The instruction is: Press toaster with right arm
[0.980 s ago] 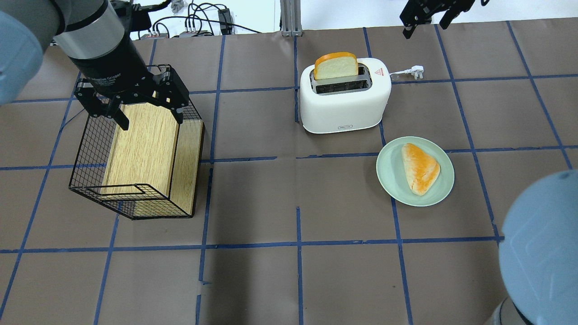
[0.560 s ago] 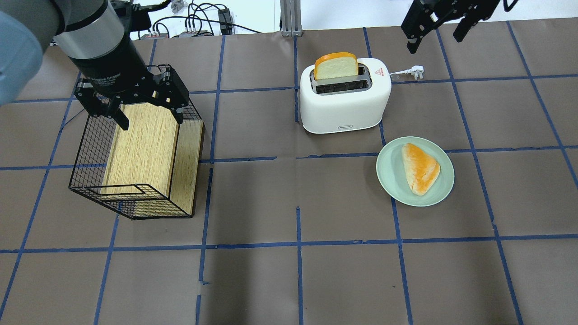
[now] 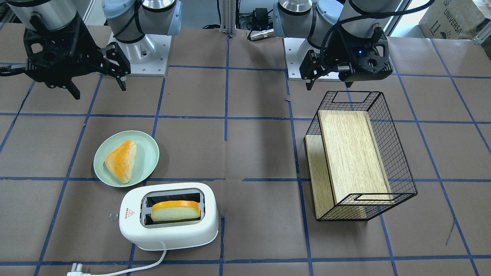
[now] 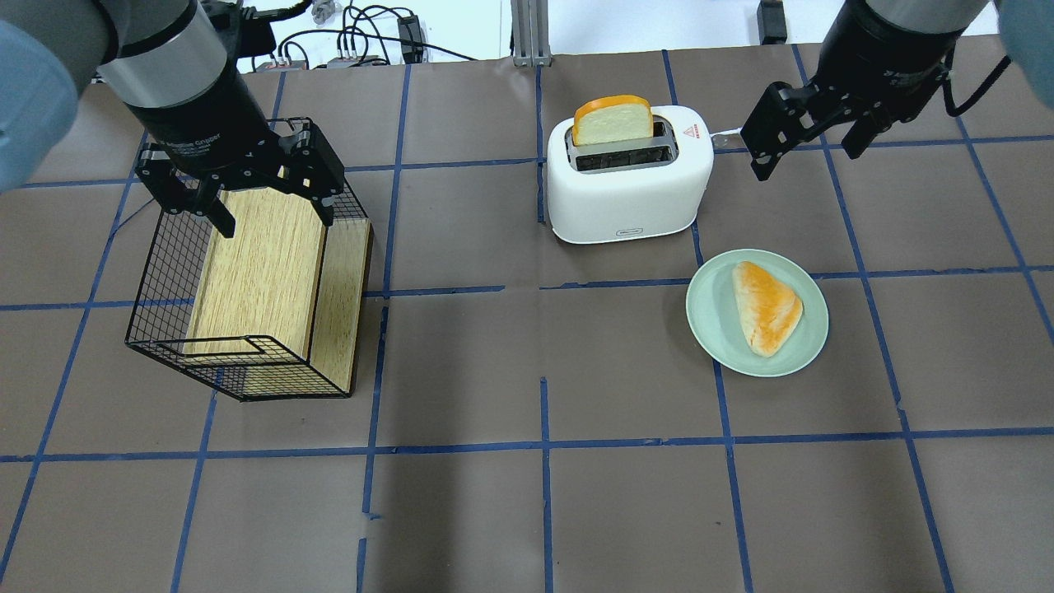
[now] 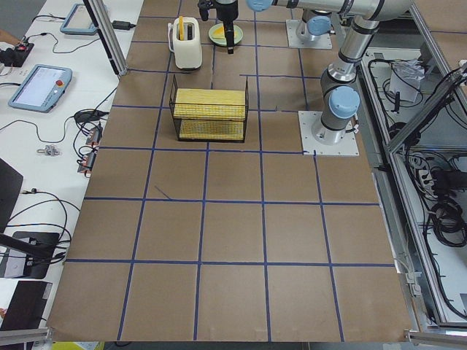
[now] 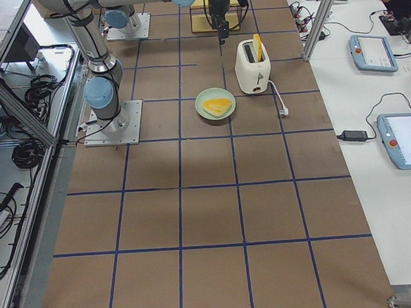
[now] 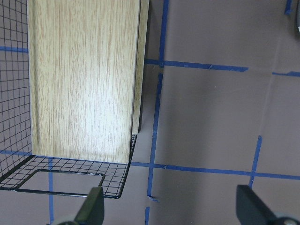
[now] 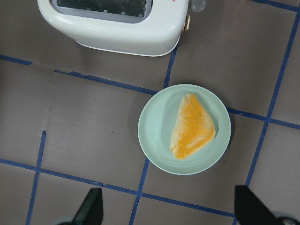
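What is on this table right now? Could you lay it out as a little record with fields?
Appliance: white two-slot toaster, its plug lying loose
Bread: one slice standing in the slot farther from the robot
Dish: green plate beside the toaster, holding a triangular pastry
Container: black wire basket with a wooden board inside
Right arm: right gripper open, in the air, not touching the toaster
Left arm: left gripper open, over the basket's end

White 2-slot toaster (image 4: 630, 193) upright, right arm (image 4: 889, 45) raised nearby
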